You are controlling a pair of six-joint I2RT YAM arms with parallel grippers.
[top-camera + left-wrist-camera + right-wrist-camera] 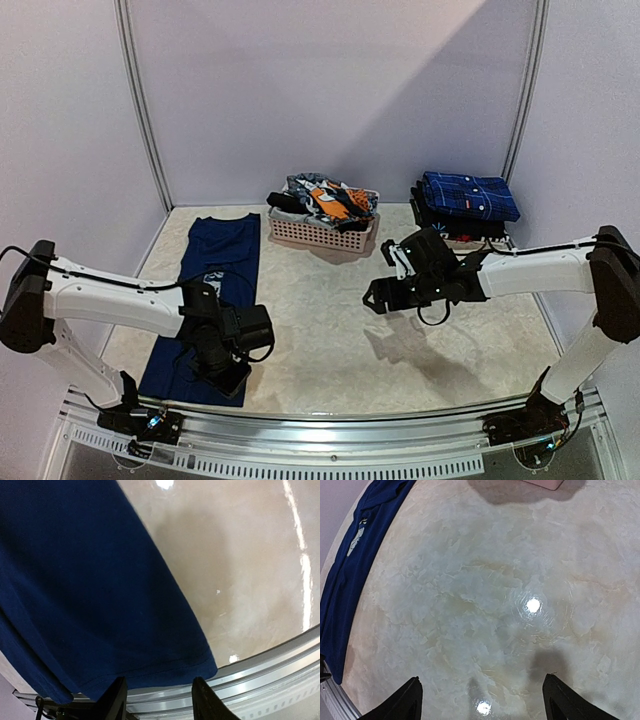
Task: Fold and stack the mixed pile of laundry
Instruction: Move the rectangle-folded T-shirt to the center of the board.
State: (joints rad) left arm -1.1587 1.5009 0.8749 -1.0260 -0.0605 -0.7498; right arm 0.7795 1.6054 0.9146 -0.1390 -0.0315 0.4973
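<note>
the navy t-shirt lies folded lengthwise along the left side of the table, pale print facing up and stitched hem toward the near edge. the rest of the laundry pile (orange, black and white bits showing) sits heaped in the pink basket at the back centre. just right of the basket is a folded stack topped by a blue plaid piece. my left gripper hovers at the shirt's near right corner. its fingers are apart, with only the metal rail visible between them, pinching nothing. my right gripper hangs over bare tabletop right of centre, well apart from the shirt, fingers spread wide and empty.
</note>
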